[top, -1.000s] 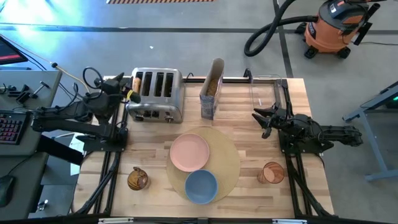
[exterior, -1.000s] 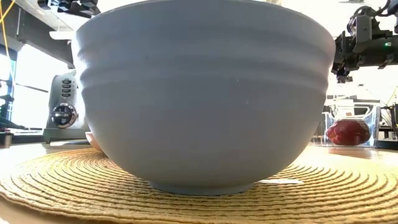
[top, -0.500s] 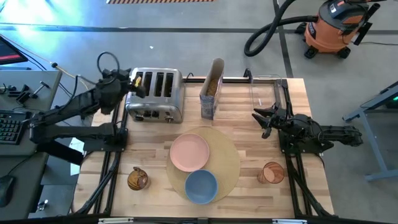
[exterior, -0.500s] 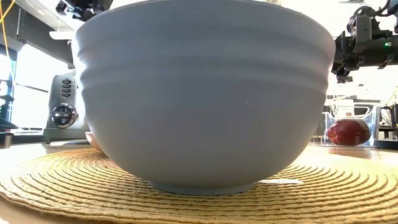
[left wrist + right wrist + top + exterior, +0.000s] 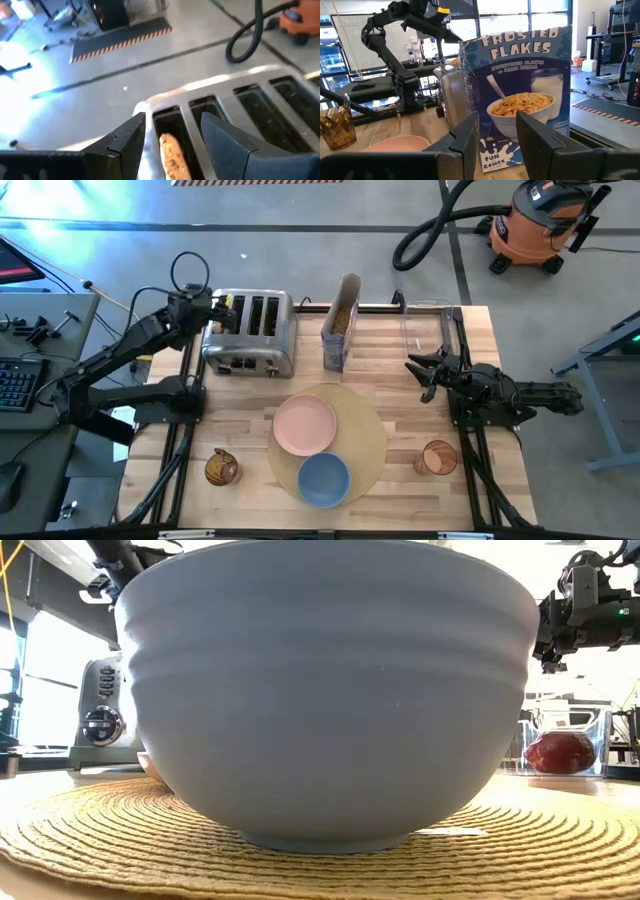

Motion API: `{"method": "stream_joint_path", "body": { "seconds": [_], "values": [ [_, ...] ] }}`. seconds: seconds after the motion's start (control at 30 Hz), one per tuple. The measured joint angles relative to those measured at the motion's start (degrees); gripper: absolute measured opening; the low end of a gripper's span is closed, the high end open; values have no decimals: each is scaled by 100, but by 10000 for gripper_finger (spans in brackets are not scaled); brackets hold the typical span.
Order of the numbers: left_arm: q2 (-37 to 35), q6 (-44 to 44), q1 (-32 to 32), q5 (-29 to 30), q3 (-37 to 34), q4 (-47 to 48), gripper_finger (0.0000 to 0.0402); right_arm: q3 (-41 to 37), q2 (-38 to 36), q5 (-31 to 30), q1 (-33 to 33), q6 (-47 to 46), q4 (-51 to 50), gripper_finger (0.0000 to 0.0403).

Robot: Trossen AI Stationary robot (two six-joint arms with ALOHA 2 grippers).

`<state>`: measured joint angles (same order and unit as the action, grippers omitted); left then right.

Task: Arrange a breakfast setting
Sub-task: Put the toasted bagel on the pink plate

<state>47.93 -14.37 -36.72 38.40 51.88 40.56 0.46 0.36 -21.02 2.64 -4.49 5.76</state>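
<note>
A tan bagel half (image 5: 172, 157) stands on edge in the leftmost slot of the steel toaster (image 5: 250, 335) at the table's far left. My left gripper (image 5: 173, 121) hangs open just above that slot, one finger on each side of the bagel, touching nothing; it is also seen from above (image 5: 218, 313). On the round tan placemat (image 5: 372, 448) sit the pink plate (image 5: 305, 425) and the blue bowl (image 5: 323, 478). A red shape shows through a clear bin. My right gripper (image 5: 497, 131) waits open at the right (image 5: 428, 375).
A Frosted Flakes box (image 5: 520, 95) stands at the far middle (image 5: 340, 335), beside the clear bin (image 5: 425, 330). An amber glass (image 5: 438, 457) is at the near right and a brown round thing (image 5: 221, 468) at the near left. The bowl (image 5: 330, 690) fills the low view.
My left arm has swung toward the table's far edge. Its gripper has gone from beside the toaster's left end to a spot over the leftmost slot, staying open. My right arm has kept still.
</note>
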Motion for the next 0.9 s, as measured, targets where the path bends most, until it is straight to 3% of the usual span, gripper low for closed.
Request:
{"method": "stream_joint_path", "body": {
  "seconds": [0.9],
  "values": [
    [722, -954, -130, -181, 0, 983, 182, 0, 0, 0, 0, 0, 0, 116]
  ]
}}
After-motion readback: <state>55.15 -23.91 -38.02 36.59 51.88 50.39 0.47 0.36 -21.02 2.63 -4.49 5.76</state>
